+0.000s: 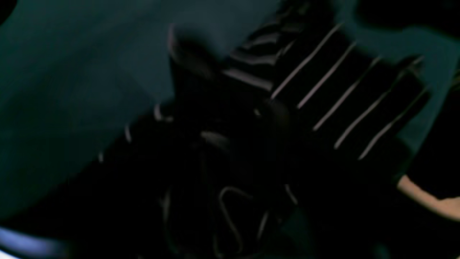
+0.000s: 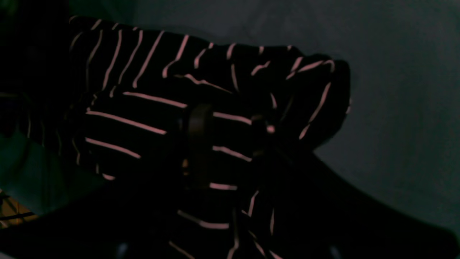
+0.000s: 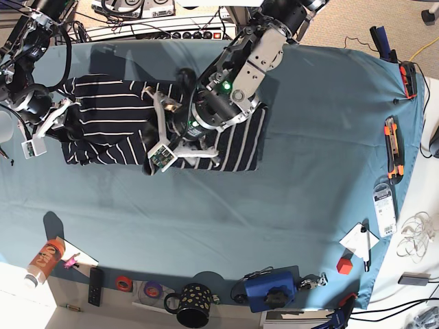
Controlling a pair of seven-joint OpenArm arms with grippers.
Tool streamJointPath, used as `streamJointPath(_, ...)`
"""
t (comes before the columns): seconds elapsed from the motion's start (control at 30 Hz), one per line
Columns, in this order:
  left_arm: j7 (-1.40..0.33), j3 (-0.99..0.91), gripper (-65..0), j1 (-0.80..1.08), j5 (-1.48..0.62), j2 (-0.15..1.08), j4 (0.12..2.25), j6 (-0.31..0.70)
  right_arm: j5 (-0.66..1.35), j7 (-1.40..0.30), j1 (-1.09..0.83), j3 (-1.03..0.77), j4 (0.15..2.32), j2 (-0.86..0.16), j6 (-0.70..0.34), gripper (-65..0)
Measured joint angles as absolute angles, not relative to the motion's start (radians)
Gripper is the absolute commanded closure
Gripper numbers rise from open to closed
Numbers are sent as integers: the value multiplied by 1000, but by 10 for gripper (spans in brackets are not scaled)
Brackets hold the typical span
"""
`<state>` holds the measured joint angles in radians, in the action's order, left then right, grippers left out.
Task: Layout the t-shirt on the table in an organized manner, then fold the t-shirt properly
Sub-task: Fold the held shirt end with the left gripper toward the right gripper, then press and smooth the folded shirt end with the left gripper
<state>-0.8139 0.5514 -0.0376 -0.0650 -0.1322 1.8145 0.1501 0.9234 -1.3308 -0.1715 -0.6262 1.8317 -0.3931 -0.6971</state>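
Note:
The dark t-shirt (image 3: 110,116) with thin white stripes lies rumpled at the far left of the teal table (image 3: 309,171). My left gripper (image 3: 164,137) is above the shirt's middle, where the fabric bunches. The left wrist view is dark and blurred, showing only striped fabric (image 1: 341,90) and teal cloth (image 1: 72,90). My right gripper (image 3: 58,120) is at the shirt's left end. In the right wrist view its two dark fingers (image 2: 197,136) stand apart over striped fabric (image 2: 143,122), and the stripes run straight on between them.
An orange cutter (image 3: 391,147) and a packaged tool (image 3: 384,205) lie on the right side. A red cube (image 3: 344,264), a blue device (image 3: 271,288), a black mug (image 3: 188,305), tape rolls (image 3: 123,282) and a bottle (image 3: 41,259) line the near edge.

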Motion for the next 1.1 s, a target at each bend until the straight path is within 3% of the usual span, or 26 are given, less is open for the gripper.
streamJointPath(0.23, -944, 552, -324, -70, -80, -132, 1905, 147, 924, -1331, -172, -626, 1832, -393, -697, -189)
streamJointPath(0.43, -1007, 511, -274, -29, 53, -132, 1991, 115, 921, -1330, -171, -626, 1831, -393, -697, -189)
streamJointPath(0.53, -1003, 477, -237, 2, 60, -75, 1991, 102, 921, -1330, -171, -626, 1831, -393, -697, -189)
streamJointPath(0.77, -884, 313, -201, 32, 27, 25, 1827, 57, 909, -1319, -171, -626, 1831, -393, -698, -189)
streamJointPath(0.9, -842, 233, -201, 33, -55, 25, 1691, 147, 909, -1299, -171, -626, 1831, -393, -698, -189)
streamJointPath(1.0, -841, 218, -201, 25, -64, 22, 1676, 161, 908, -1298, -171, -626, 1831, -393, -697, -189)
streamJointPath(1.1, -879, 218, -201, 33, -79, 23, 1735, 112, 906, -1298, -172, -626, 1831, -393, -697, -189)
